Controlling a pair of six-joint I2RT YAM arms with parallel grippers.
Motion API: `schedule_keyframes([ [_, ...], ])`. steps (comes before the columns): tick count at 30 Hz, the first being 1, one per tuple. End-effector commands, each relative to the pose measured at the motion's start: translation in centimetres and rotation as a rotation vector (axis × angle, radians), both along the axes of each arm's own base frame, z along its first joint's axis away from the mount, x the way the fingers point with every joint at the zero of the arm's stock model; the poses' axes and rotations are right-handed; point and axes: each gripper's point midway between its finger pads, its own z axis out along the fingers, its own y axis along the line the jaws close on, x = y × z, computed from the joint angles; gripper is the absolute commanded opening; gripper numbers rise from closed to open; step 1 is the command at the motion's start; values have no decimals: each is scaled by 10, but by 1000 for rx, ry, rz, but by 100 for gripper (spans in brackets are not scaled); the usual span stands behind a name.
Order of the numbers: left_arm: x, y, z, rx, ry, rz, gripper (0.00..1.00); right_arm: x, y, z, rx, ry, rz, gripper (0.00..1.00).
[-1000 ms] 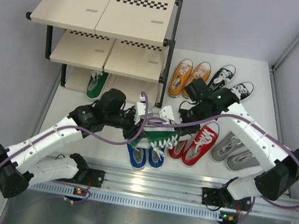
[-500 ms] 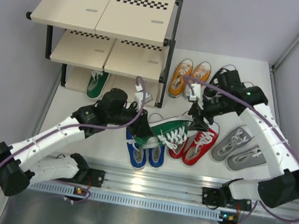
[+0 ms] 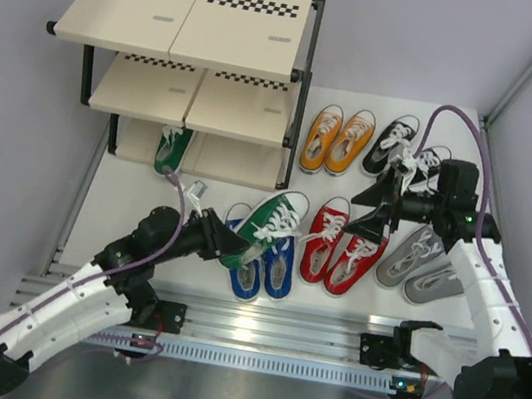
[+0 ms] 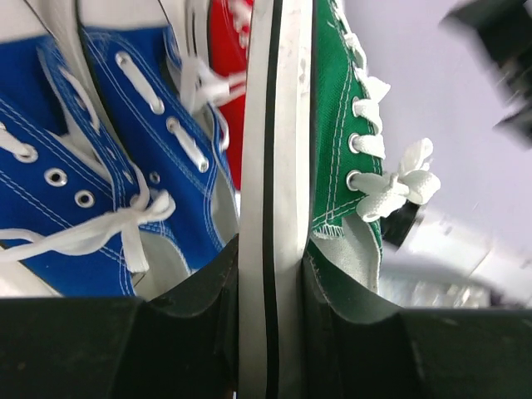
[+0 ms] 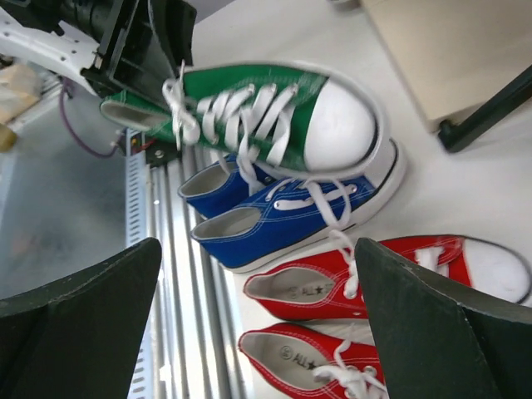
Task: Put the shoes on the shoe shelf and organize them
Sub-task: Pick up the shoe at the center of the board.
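Observation:
My left gripper point(image 3: 232, 242) is shut on the heel of a green shoe point(image 3: 273, 222), held laces up over the blue pair point(image 3: 263, 266). In the left wrist view its black fingers point(image 4: 195, 328) pinch the white sole of the green shoe point(image 4: 331, 125). My right gripper point(image 3: 375, 209) stands open and empty above the red pair point(image 3: 341, 247), apart from the green shoe point(image 5: 266, 108). The shoe shelf point(image 3: 153, 20) stands at the back left, with the other green shoe point(image 3: 173, 148) on its bottom tier.
Orange pair point(image 3: 336, 140) and black pair point(image 3: 408, 147) lie right of the shelf's black post point(image 3: 306, 74). Grey pair point(image 3: 422, 266) lies under the right arm. Metal rails point(image 3: 266, 326) run along the near edge. Grey walls close in both sides.
My right gripper let go of the green shoe, opened wide and drew back to the right. My left arm pulled back toward the near edge, keeping the green shoe.

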Motion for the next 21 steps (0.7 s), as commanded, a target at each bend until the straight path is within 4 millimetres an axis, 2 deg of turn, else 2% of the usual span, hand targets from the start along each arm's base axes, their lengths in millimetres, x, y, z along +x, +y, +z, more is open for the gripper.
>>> schedule_keyframes([
  [1,28,16,67,-275,-87,233,0,-5,8,26,133,-38,60,99],
  [2,36,32,65,-277,-73,337,0,-3,8,24,123,-59,60,99],
  [4,40,47,59,-251,-50,426,0,0,6,18,100,-53,44,99],
  [5,43,60,47,-195,-24,490,0,1,6,18,97,-63,43,99],
  [7,44,73,54,-150,-22,552,0,6,5,11,85,-56,26,99],
  [8,43,81,37,-60,17,579,0,7,5,10,82,-63,23,99],
  [9,47,93,50,-46,-5,637,0,8,5,7,80,-56,20,99],
  [10,47,98,48,-15,3,657,0,9,4,6,77,-58,15,99],
  [12,52,106,48,49,-8,699,0,11,4,3,74,-60,11,100],
  [13,55,108,57,52,-23,712,0,12,4,1,72,-58,11,100],
  [17,67,107,58,151,-43,725,0,14,2,-2,70,-56,5,99],
  [21,79,113,74,141,-92,762,0,14,0,-7,70,-53,4,100],
])
